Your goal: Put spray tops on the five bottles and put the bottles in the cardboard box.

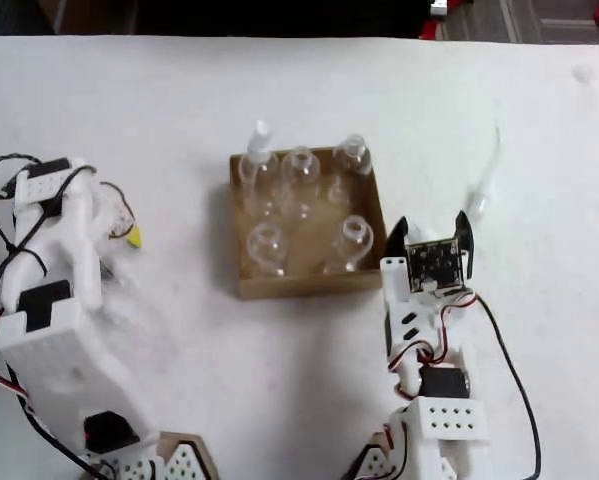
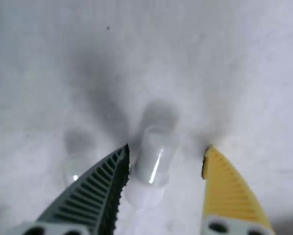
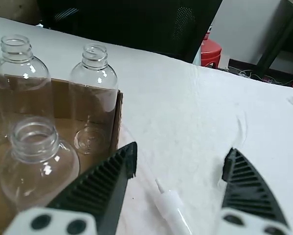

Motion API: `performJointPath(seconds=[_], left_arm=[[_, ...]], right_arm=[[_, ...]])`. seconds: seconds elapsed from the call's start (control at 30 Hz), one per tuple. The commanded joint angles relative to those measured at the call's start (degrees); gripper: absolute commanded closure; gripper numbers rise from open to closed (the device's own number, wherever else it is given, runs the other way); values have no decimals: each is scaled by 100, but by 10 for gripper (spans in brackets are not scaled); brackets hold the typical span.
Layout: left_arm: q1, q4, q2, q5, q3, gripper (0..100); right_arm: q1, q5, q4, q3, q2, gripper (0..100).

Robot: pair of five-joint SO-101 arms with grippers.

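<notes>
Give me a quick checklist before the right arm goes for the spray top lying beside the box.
1. Right gripper open: ok.
2. Spray top lined up between its fingers in the right wrist view: ok.
3. Fingers low enough to close on it: cannot tell.
4. Five bottles upright in the cardboard box: ok.
5. All bottles topped: not ok; one bottle has a top, four necks are open.
6. Left gripper apart from the box: ok.

Five clear round plastic bottles (image 1: 301,178); one shallow brown cardboard box (image 1: 309,285); perhaps five white plastic spray tops (image 1: 260,135), counting two blurred translucent caps (image 2: 153,156).
</notes>
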Motion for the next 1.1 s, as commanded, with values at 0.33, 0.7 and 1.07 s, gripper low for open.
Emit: performJointPath(seconds=[0.33, 0.7, 1.07], left_arm=[[-92, 431, 75, 35, -870, 979], [110, 2752, 31, 9, -3516, 976], [840, 2734, -1780, -299, -3622, 978]], right_arm=[[-48, 79, -101, -9, -31, 738], [-22, 79, -101, -9, -31, 738], [-13, 79, -101, -9, -31, 738]])
